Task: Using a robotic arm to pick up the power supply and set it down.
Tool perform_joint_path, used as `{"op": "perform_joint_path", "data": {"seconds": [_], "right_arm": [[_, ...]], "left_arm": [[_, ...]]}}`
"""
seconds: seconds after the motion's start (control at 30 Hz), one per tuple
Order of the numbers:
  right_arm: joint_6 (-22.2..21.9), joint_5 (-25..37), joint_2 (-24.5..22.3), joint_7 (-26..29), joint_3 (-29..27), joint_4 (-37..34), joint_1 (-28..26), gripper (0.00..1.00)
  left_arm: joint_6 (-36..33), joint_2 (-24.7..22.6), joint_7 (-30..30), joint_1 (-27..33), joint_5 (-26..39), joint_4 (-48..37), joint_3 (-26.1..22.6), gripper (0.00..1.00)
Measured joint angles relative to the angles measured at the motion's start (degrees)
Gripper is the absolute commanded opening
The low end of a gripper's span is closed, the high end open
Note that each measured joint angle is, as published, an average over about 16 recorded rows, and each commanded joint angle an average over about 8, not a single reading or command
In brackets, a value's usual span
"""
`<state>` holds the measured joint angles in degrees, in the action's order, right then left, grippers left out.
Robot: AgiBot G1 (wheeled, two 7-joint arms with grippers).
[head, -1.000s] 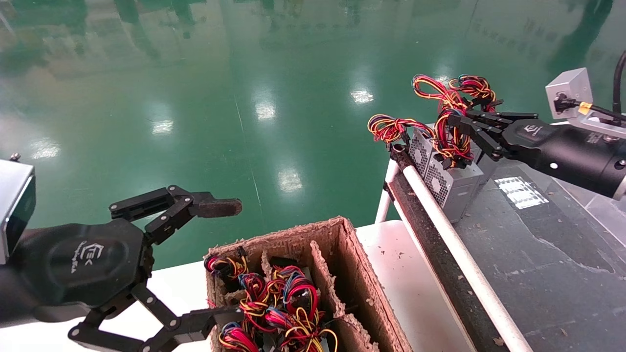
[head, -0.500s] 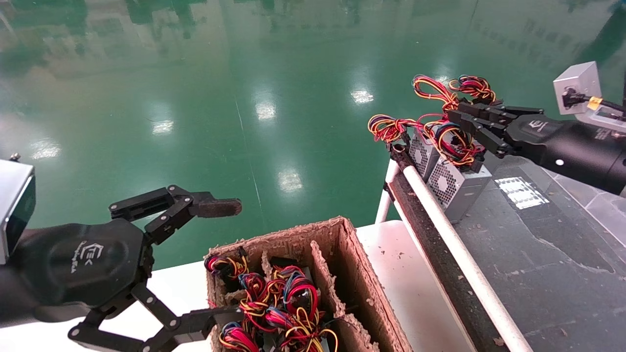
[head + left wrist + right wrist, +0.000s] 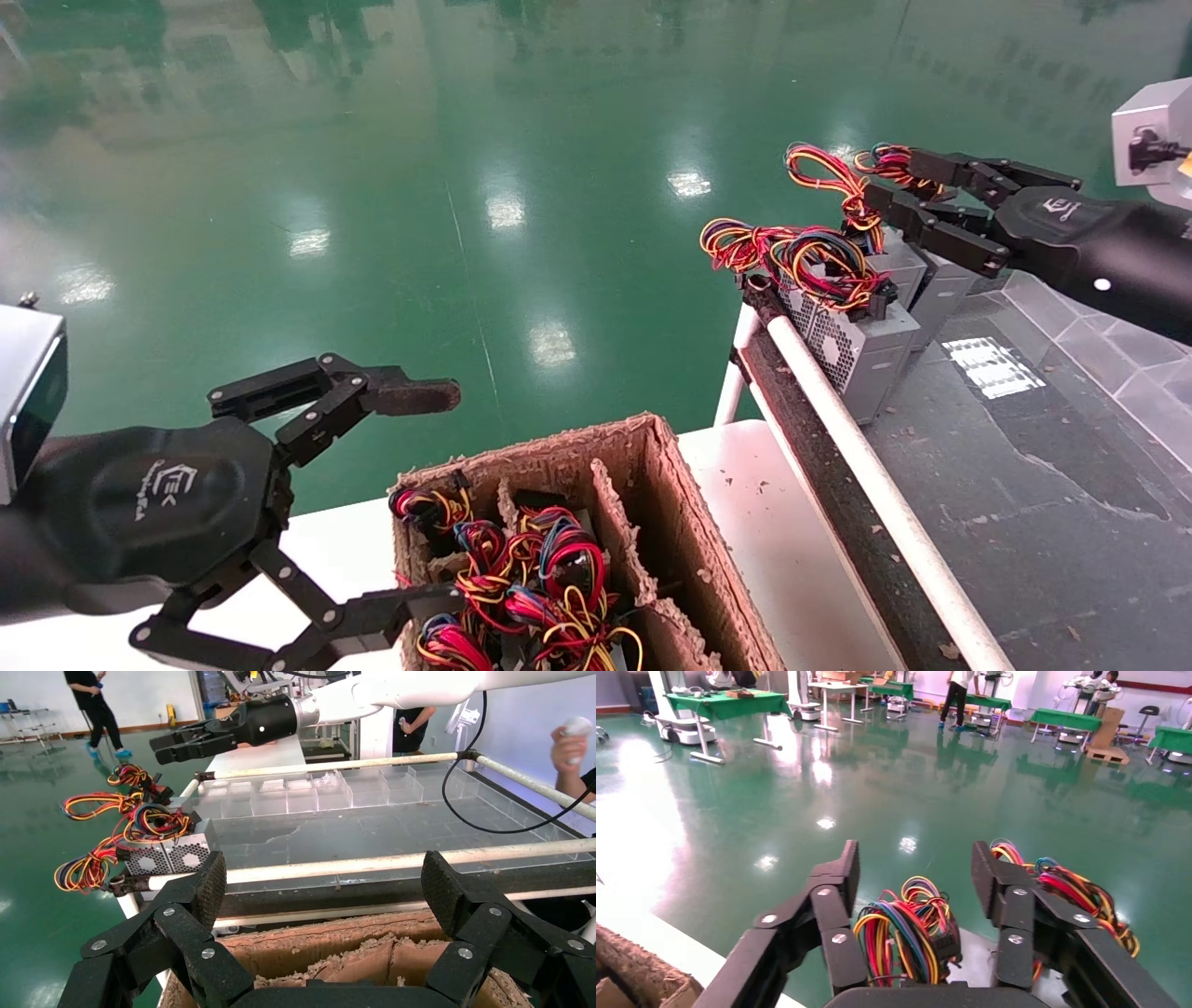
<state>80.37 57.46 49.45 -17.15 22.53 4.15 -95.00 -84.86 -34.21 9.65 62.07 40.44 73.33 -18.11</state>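
The power supply (image 3: 861, 352), a grey metal box with a honeycomb vent side, rests on the dark belt (image 3: 1024, 485) by its left rail, its looped coloured wires (image 3: 824, 266) lying on top. It also shows in the left wrist view (image 3: 169, 857). My right gripper (image 3: 899, 182) hovers open just behind and to the right of it, touching nothing. In the right wrist view the right gripper (image 3: 916, 871) spreads above a wire bundle (image 3: 905, 931) without pinching it. My left gripper (image 3: 433, 503) stays parked and open over the cardboard box's left edge, empty (image 3: 325, 888).
Two more grey supplies (image 3: 941, 289) stand behind the placed one. A cardboard box (image 3: 559, 443) with dividers holds several wired supplies. A white rail (image 3: 866, 485) edges the belt. Clear plastic trays (image 3: 1071, 317) lie at the far right. Green floor lies beyond.
My right gripper was shut on the wire loop with the supply lifted and tilted. It lowered the supply onto the belt, opened, and rose a little. The left arm stayed still.
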Motion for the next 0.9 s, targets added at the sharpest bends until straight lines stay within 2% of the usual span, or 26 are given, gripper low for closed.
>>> {"op": "perform_joint_path", "data": {"seconds": [0.67,0.9], "right_arm": [[1.93,-5.2,-4.68,8.94,-2.22,22.26,10.72,1.0],[2.24,-6.14,-5.57,10.66,-2.61,26.54,12.78,1.0]], "left_arm": [[0.0,0.01,-0.03,0.02,-0.02,-0.04,-0.04,1.0],[0.0,0.01,-0.03,0.02,-0.03,-0.04,-0.05,0.98]]}}
